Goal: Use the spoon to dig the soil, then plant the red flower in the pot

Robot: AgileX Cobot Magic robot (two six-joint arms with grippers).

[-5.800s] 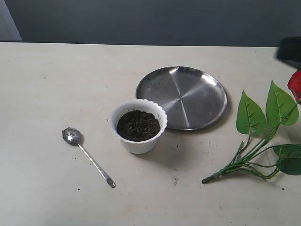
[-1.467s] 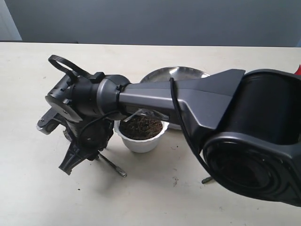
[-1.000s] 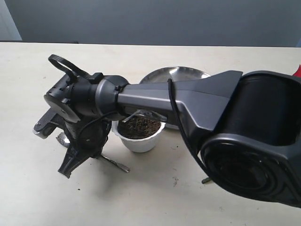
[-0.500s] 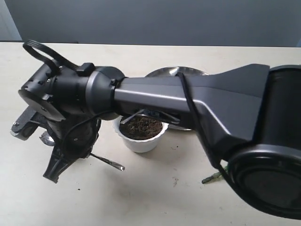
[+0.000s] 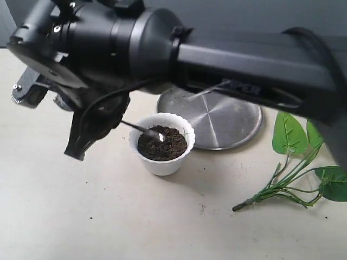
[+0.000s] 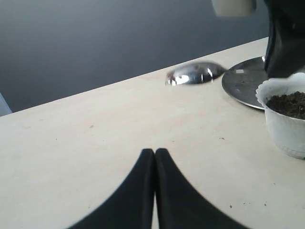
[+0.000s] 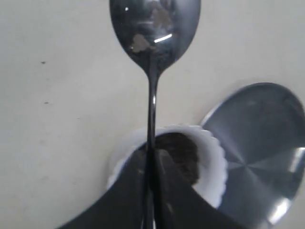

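A matte cream-white tabletop (image 5: 81,216), faintly speckled and evenly lit with soft shadows, runs back to a plain dark blue-grey wall (image 6: 95,43) directly behind its far edge.

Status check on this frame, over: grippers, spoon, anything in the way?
Right gripper shut on spoon, its handle end at the soil in the pot. Left gripper shut, empty. Red flower lying flat on table, clear of pot.

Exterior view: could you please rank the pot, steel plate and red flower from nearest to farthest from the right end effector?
1. pot, centre, just beside the right end effector.
2. steel plate, behind the pot, toward the view's right.
3. red flower, lying at the far right edge.
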